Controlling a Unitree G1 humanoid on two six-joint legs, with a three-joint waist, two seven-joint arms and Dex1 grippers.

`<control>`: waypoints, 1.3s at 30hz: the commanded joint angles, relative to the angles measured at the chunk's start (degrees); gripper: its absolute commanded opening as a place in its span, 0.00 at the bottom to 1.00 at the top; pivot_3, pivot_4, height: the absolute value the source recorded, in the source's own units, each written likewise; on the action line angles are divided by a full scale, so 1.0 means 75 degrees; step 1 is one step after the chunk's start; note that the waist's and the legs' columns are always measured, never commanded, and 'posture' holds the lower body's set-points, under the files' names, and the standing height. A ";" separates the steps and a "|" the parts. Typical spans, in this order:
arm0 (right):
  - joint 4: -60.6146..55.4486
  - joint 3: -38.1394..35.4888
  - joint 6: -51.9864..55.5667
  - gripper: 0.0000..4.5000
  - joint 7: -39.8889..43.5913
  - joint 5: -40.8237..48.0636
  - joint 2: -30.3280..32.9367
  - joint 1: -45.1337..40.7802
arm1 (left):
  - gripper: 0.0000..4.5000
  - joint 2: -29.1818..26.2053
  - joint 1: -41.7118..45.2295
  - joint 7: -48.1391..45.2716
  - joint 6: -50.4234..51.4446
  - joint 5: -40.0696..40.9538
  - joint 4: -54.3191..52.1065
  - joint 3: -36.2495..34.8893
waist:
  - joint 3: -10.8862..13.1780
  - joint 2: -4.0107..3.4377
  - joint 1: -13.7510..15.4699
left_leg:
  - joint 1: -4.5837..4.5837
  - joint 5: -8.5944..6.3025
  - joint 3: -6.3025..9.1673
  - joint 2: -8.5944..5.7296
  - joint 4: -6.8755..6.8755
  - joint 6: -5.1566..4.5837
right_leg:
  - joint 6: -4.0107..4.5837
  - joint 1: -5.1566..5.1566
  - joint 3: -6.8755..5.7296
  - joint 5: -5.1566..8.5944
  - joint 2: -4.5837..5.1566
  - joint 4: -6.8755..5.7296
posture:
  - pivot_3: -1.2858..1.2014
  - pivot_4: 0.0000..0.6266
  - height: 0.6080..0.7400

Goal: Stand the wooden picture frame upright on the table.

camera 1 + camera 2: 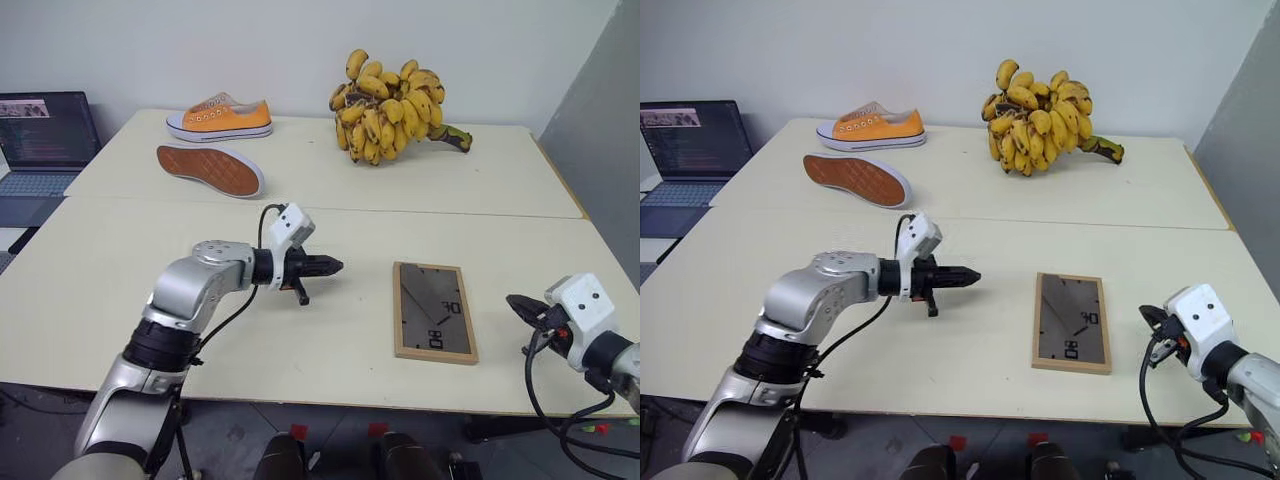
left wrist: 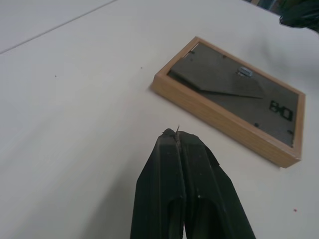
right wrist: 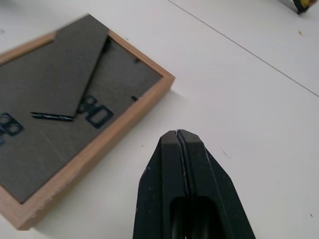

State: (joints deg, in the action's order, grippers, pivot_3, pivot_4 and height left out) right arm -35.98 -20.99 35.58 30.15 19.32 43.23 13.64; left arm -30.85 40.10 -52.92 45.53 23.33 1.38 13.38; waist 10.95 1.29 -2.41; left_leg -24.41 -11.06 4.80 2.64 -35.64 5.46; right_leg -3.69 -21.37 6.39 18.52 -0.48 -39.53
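Observation:
The wooden picture frame (image 1: 434, 312) lies flat and face down on the table (image 1: 330, 230), near the front right. Its dark grey back panel with the stand strut and numerals faces up. My left gripper (image 1: 336, 266) hovers a short way to the frame's left, pointing toward it, shut and holding nothing. My right gripper (image 1: 515, 303) is to the frame's right, near the table's front edge, also shut and holding nothing. In the left wrist view the frame (image 2: 234, 97) lies just past the closed fingertips (image 2: 177, 137). In the right wrist view a corner of the frame (image 3: 75, 109) lies close beside the closed fingertips (image 3: 178, 137).
A bunch of bananas (image 1: 392, 105) sits at the back of the table. An orange shoe (image 1: 220, 117) stands at the back left, with another shoe (image 1: 210, 168) on its side, sole out, in front of it. A laptop (image 1: 42, 135) sits beyond the table's left edge.

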 commanded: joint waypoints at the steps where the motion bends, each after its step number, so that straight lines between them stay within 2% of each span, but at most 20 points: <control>1: -0.0121 0.0162 0.0051 0.00 -0.0313 -0.0280 -0.0144 -0.0099 | 0.00 0.0363 0.0474 -0.0064 -0.0314 -0.0454 0.0165 0.0536 | 0.0000 0.0000 0.0013 | 0.0000 0.0000 0.0000 0.0000 -0.0001 0.0000 | 0.0009 0.0001 0.0000 -0.0005 0.0000 0.0000 | 0.52 0.24 1.00; 5: 0.0180 0.0713 0.0175 0.00 -0.0708 -0.0656 -0.0383 -0.0512 | 0.00 0.0793 0.0780 -0.0383 -0.0802 -0.1085 0.0212 0.1516 | 0.0000 0.0000 0.0012 | -0.0001 0.0000 -0.0001 -0.0001 -0.0004 0.0000 | 0.0012 0.0002 0.0002 -0.0008 0.0000 0.0000 | 0.52 0.24 1.00; 13: 0.0823 0.1681 0.0064 0.00 -0.1131 -0.1332 -0.0853 -0.1210 | 0.00 0.1328 0.0901 -0.0417 -0.1381 -0.2032 0.0995 0.2312 | -0.0003 -0.0006 -0.0006 | 0.0001 0.0000 -0.0004 -0.0001 -0.0010 -0.0001 | 0.0012 -0.0001 0.0009 -0.0009 -0.0004 -0.0006 | 0.52 0.24 1.00; 20: 0.1256 0.1993 -0.0005 0.00 -0.1229 -0.1584 -0.1170 -0.1682 | 0.00 0.1480 0.0977 -0.0324 -0.1460 -0.2446 0.1305 0.2240 | -0.0004 -0.0007 0.0010 | -0.0003 0.0000 -0.0003 -0.0002 -0.0012 -0.0001 | 0.0013 -0.0003 0.0009 -0.0010 -0.0004 -0.0008 | 0.52 0.24 1.00; 30: 0.1486 0.2664 0.0240 0.00 -0.1404 -0.1834 -0.1823 -0.2437 | 0.00 0.2344 0.1221 -0.0037 -0.1623 -0.2674 0.2027 0.2094 | -0.0005 -0.0008 0.0001 | -0.0004 0.0000 -0.0004 -0.0003 -0.0015 -0.0001 | 0.0013 -0.0006 0.0011 -0.0010 -0.0003 -0.0015 | 0.52 0.24 1.00; 39: 0.1755 0.3066 0.0457 0.00 -0.1348 -0.1874 -0.2135 -0.3234 | 0.00 0.2001 0.1244 -0.0148 -0.1619 -0.2692 0.2010 0.1713 | -0.0005 -0.0010 -0.0066 | -0.0002 0.0001 -0.0003 -0.0003 -0.0017 -0.0001 | 0.0014 -0.0010 0.0010 -0.0010 -0.0004 -0.0037 | 0.52 0.24 1.00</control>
State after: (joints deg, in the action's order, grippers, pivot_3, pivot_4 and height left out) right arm -22.05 2.19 39.09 19.91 5.47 27.10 -9.31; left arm -15.15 48.05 -53.62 34.38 3.10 17.98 28.63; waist 10.91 1.22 -2.91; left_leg -24.42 -11.06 4.79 2.62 -35.76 5.45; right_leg -3.59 -21.46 6.46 18.44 -0.51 -39.81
